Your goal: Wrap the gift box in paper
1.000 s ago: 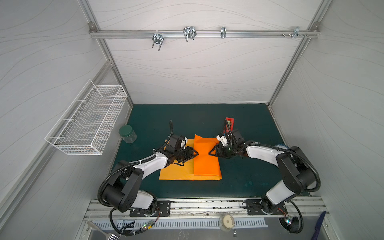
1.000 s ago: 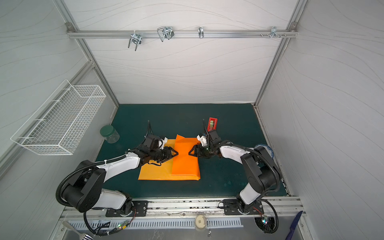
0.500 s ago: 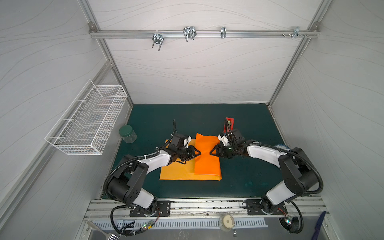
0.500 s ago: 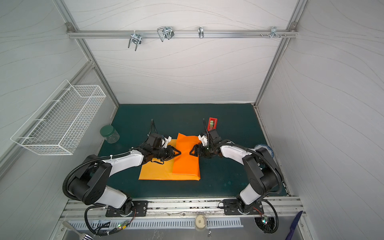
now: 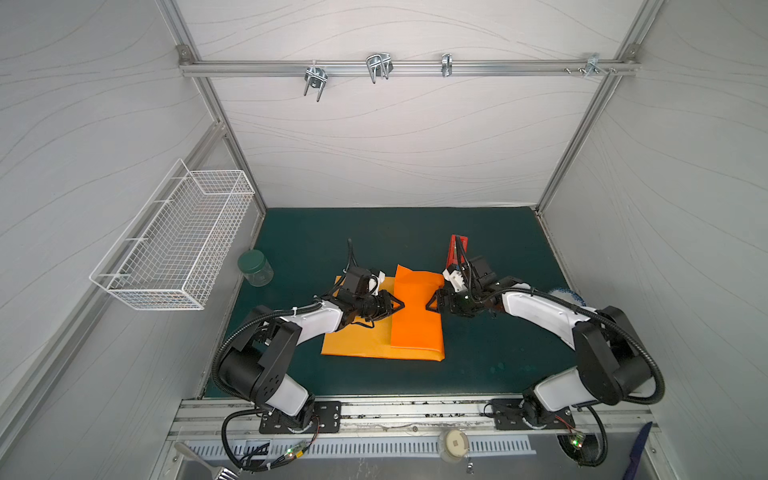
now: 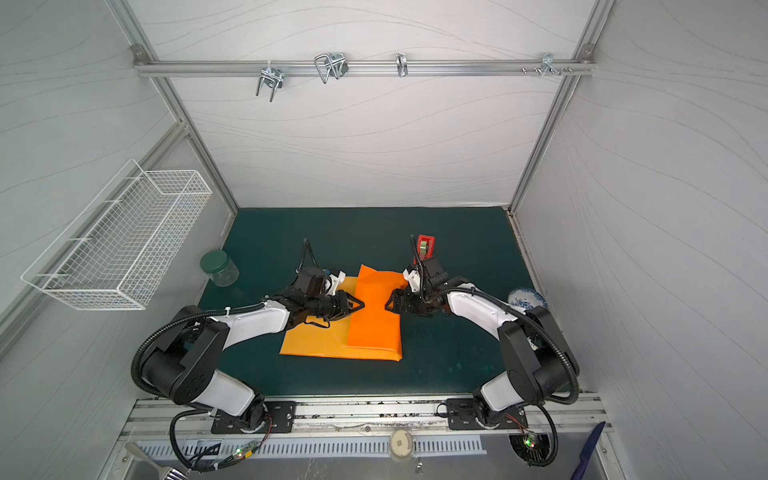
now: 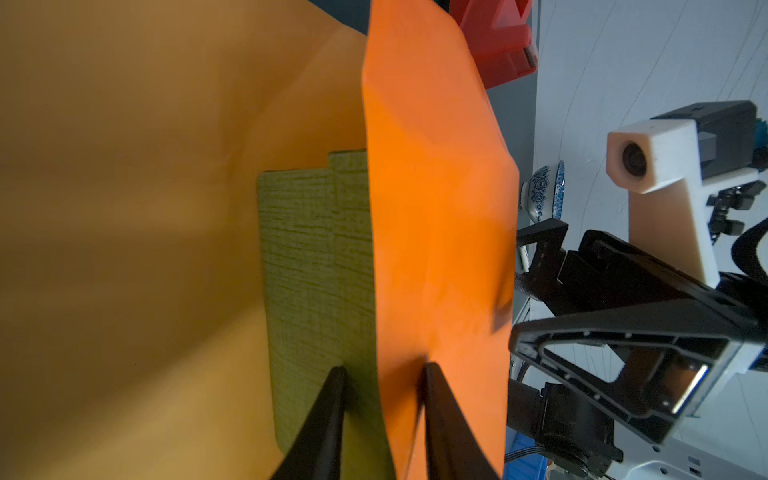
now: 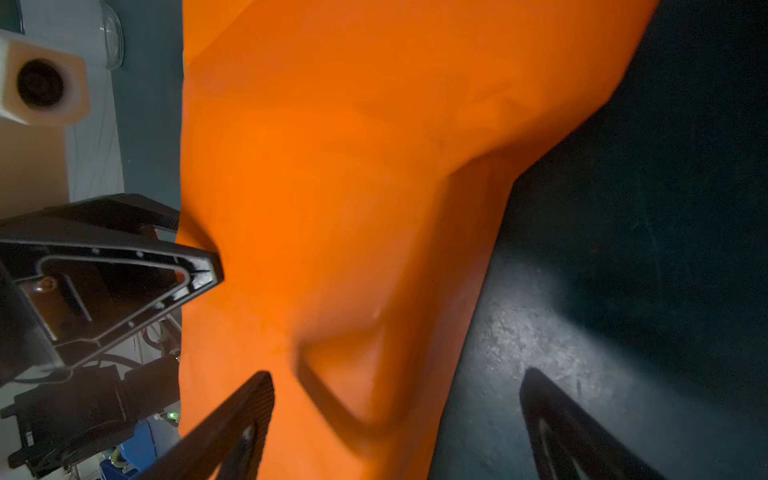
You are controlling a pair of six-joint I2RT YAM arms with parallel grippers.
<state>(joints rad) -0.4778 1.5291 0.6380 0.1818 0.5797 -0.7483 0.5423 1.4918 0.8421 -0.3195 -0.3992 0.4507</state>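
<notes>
The orange paper (image 5: 415,324) lies on the green mat, and its brighter right flap (image 6: 374,328) is folded leftward over the gift box. Both top views hide the gift box. In the left wrist view the olive, grid-textured gift box (image 7: 307,249) shows under the flap (image 7: 436,208). My left gripper (image 7: 383,368) (image 5: 399,306) has its jaws narrowly apart around the flap's free edge. One finger rests on the flap; the other is against the box. My right gripper (image 8: 395,374) (image 5: 430,305) stands wide open at the covered box's right edge and holds nothing. A dent shows in the paper (image 8: 332,166).
A red tape dispenser (image 5: 456,249) stands just behind the right gripper. A glass jar with a green lid (image 5: 254,268) is at the far left of the mat, and a blue-patterned bowl (image 6: 527,298) sits behind the right arm. A wire basket (image 5: 174,245) hangs on the left wall.
The right gripper's jaws have spread wider. The left gripper has moved right to the flap's edge and its jaws have narrowed.
</notes>
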